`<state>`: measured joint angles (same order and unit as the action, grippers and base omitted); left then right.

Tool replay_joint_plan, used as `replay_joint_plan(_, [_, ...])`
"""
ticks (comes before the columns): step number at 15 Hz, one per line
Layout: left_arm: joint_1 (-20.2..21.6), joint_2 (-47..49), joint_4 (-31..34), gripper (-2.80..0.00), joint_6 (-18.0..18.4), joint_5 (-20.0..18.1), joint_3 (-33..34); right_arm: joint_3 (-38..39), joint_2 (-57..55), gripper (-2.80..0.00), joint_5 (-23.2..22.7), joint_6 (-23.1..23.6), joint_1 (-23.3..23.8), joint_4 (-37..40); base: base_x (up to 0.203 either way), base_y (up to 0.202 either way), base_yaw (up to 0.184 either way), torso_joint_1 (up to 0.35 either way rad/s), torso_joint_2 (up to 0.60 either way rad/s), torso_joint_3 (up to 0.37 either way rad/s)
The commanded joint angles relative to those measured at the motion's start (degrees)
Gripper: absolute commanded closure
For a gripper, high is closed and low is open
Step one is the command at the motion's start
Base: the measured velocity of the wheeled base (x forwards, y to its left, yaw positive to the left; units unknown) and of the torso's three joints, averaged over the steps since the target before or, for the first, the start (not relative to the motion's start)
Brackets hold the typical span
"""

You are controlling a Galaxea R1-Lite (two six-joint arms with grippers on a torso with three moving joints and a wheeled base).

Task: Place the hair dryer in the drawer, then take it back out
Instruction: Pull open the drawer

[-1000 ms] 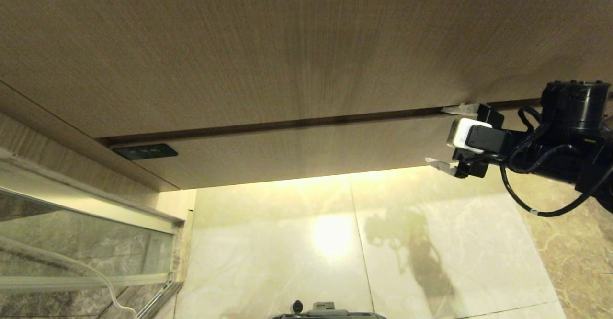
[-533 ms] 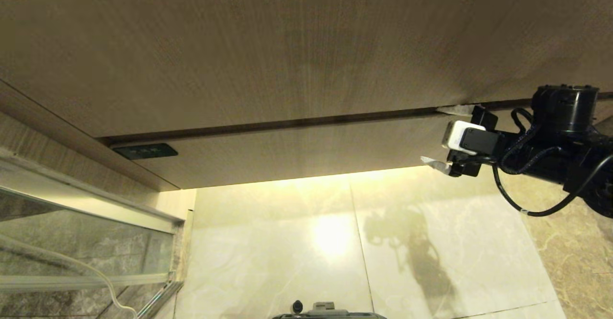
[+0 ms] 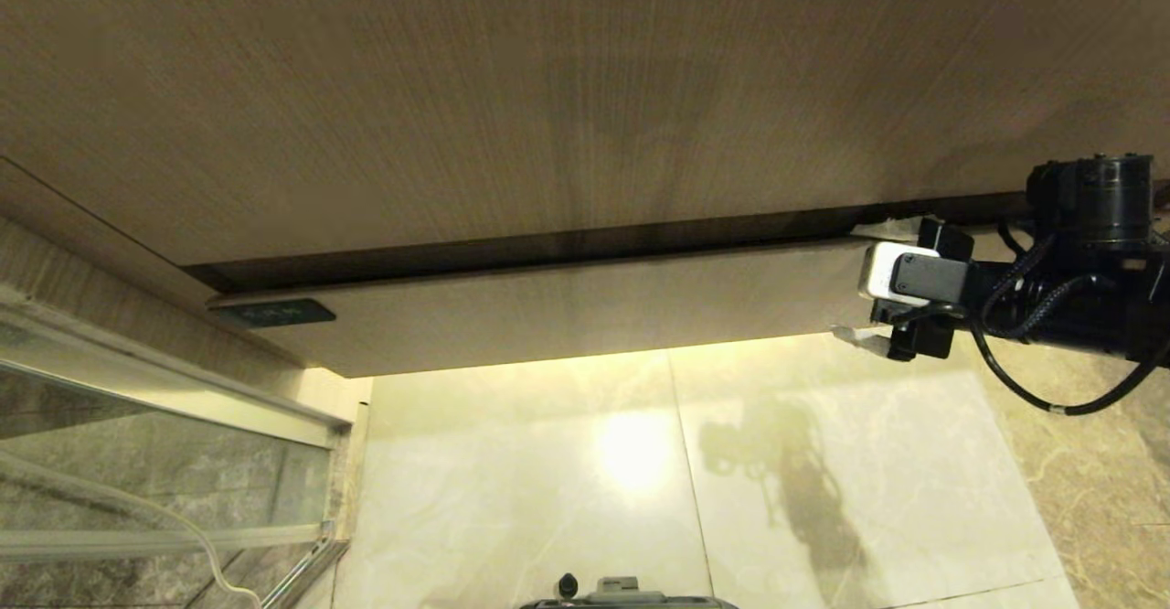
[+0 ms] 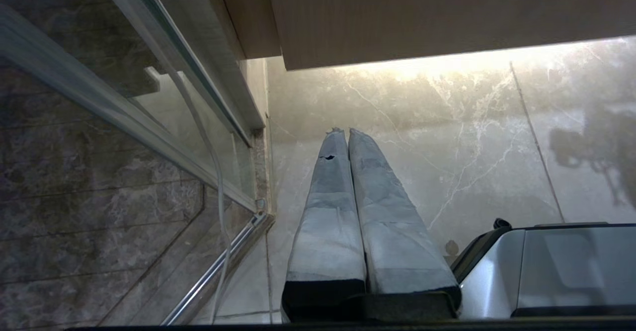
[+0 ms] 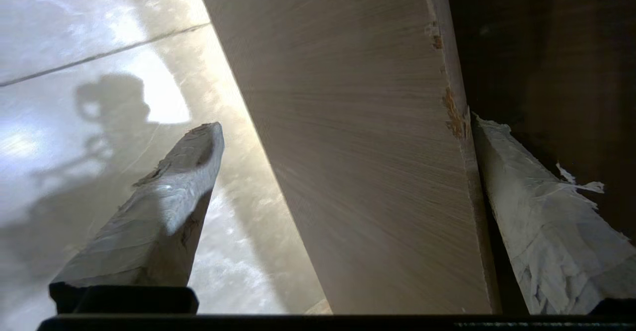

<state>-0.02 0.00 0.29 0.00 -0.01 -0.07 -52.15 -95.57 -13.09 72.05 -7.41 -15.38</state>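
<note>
The drawer (image 3: 567,303) shows as a wide, flat, light-brown wood-grain front low on the vanity, with a dark gap along its upper edge. My right gripper (image 3: 864,280) stands open astride the right end of that front. One taped finger (image 5: 541,211) sits in the dark gap behind the front's edge. The other finger (image 5: 169,192) hangs on the floor side of the drawer front (image 5: 357,147). The hair dryer is out of view. My left gripper (image 4: 346,131) is shut on nothing and hangs parked over the floor.
A larger wood-grain panel (image 3: 548,88) spans above the drawer. A small dark plate (image 3: 271,314) sits at the front's left end. A glass shower door (image 3: 137,463) with a white cord (image 3: 196,536) stands at the left. My base (image 3: 626,598) rests on pale marble floor (image 3: 823,463).
The dark gap above the drawer front has widened. The front has slid out toward me, and my right gripper has moved with it, still open.
</note>
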Motion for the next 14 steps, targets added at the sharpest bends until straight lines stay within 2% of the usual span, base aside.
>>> replay_joint_plan(1, [0.02, 0.00, -0.03, 0.00, 0.00, 0.01, 0.07, 0.65, 1.17, -2.80, 0.08, 0.38, 0.56, 1.93, 0.000, 0.000, 0.000, 0.000, 0.00, 0.000])
replay_joint_plan(4, [0.02, -0.09, -0.12, 0.00, 0.00, 0.01, 0.07, 0.82, 1.61, -2.80, 2.72, -0.50, 1.00, 6.77, 0.000, 0.000, 0.000, 0.000, 0.00, 0.000])
replay_joint_plan(7, [0.02, -0.09, -0.03, 0.00, 0.00, 0.01, -0.01, 2.63, 3.30, -2.80, 2.54, -1.34, 1.17, 6.91, 0.000, 0.000, 0.000, 0.000, 0.00, 0.000])
replay_joint_plan(10, [0.02, -0.05, -0.07, 0.00, 0.00, 0.01, -0.01, 4.42, 7.15, -2.80, 2.38, -4.39, 1.17, 6.81, 0.000, 0.000, 0.000, 0.000, 0.00, 0.000])
replay_joint_plan(14, [0.02, -0.05, -0.12, 0.00, 0.00, 0.01, 0.03, 5.90, 22.79, -2.80, 2.49, -10.00, 1.17, 10.50, 0.000, 0.000, 0.000, 0.000, 0.00, 0.000])
